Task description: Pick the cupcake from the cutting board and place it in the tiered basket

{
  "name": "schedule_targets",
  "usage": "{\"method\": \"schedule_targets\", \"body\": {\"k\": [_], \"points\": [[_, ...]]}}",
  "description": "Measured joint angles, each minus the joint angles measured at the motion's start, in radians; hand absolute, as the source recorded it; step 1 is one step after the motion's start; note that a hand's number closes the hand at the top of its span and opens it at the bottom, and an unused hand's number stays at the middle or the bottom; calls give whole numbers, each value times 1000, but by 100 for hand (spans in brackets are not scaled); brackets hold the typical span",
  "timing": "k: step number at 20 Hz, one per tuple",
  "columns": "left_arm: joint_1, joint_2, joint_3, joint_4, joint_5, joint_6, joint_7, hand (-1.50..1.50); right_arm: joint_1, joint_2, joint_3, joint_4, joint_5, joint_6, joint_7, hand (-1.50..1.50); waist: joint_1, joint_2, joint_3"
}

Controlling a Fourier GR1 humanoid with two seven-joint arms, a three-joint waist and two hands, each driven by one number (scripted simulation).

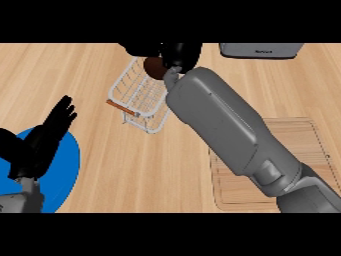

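Nearest, lower left: left hand [34,142] open, fingers straight and spread, pointing up-right, resting over a blue plate [64,172] that is cut by the left edge. Its grey forearm shows only as a stub at the bottom.

Lower right: cutting board [306,142], pale wood, lying flat on the counter, nothing visible on its bare part. The right forearm crosses over its left side and hides part of it.

Right forearm runs long from bottom right up to top centre.

Middle: white wire basket [140,102] on the counter, just left of the forearm; its right side is hidden behind the arm. A small orange-brown bar [121,108] sits on its near rim, can't tell what it is.

Far, top centre: right hand [174,54] above the basket's far end, fingers curled around a brown round thing, the cupcake [153,67]. Only a dark brown patch shows at the hand's lower left side; the rest is covered by the fingers, so its axis and which way its top faces can't be told. Whether it touches the basket wire can't be told either.

Top right: grey appliance [261,50], cut off at the top.

Surface: light wood-grain counter [69,75], fills the view.
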Motion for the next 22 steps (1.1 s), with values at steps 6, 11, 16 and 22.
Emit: {"method": "schedule_targets", "body": {"k": [6, 11, 16, 22], "points": [[27, 5, 16, -22, 1, 6, 9, 0, 97, -59, -98, -135, -22, -48, -59, -150, -27, -9, 0], [35, 3, 25, -26, 1, 12, 17, 0, 210, -172, -156, -306, -17, -35, -23, -150, -48, -15, 0], [43, 11, 38, -55, 11, 10, 39, 0, 378, -314, -200, -552, -23, 17, 49, -150, -59, -18, 0], [28, 1, 31, -44, -7, 18, 37, 0, 604, -474, -305, -820, -108, 118, 55, -150, -55, -14, 0]]}}
